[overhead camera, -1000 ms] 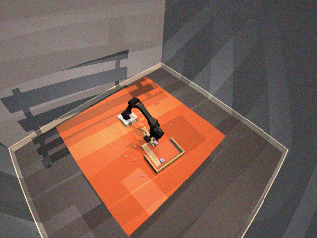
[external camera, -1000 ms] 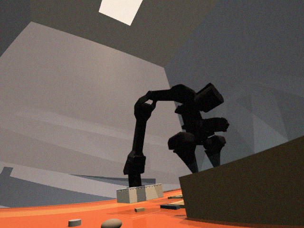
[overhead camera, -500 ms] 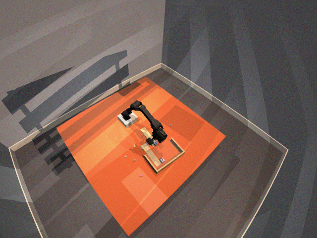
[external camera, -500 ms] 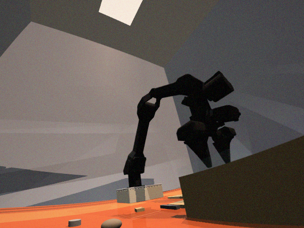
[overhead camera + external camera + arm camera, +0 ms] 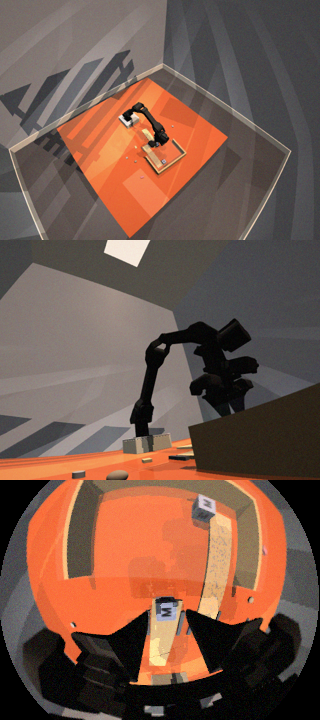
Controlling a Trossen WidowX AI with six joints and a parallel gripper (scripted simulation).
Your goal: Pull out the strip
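Observation:
A cube marked M (image 5: 157, 144) (image 5: 166, 611) sits over the far end of a pale strip (image 5: 147, 133) (image 5: 158, 652), which runs toward the arm's base. My gripper (image 5: 233, 412) (image 5: 167, 613) is part open and points down. In the wrist view its fingertips stand on either side of that cube, with no grip on it visible. A second cube marked M (image 5: 163, 161) (image 5: 203, 508) sits at the far end of a speckled strip (image 5: 154, 155) (image 5: 218, 550); whether it rests on the strip is unclear. In the exterior view a wall hides both cubes.
A low wooden wall (image 5: 172, 165) (image 5: 253, 441) (image 5: 249, 535) surrounds the far area on three sides. Thin dark rails (image 5: 181, 622) flank the pale strip. Outside lie a pink block (image 5: 141, 177), a small tan block (image 5: 135, 146) (image 5: 146, 460) and a brown pebble (image 5: 135, 161) (image 5: 117, 475).

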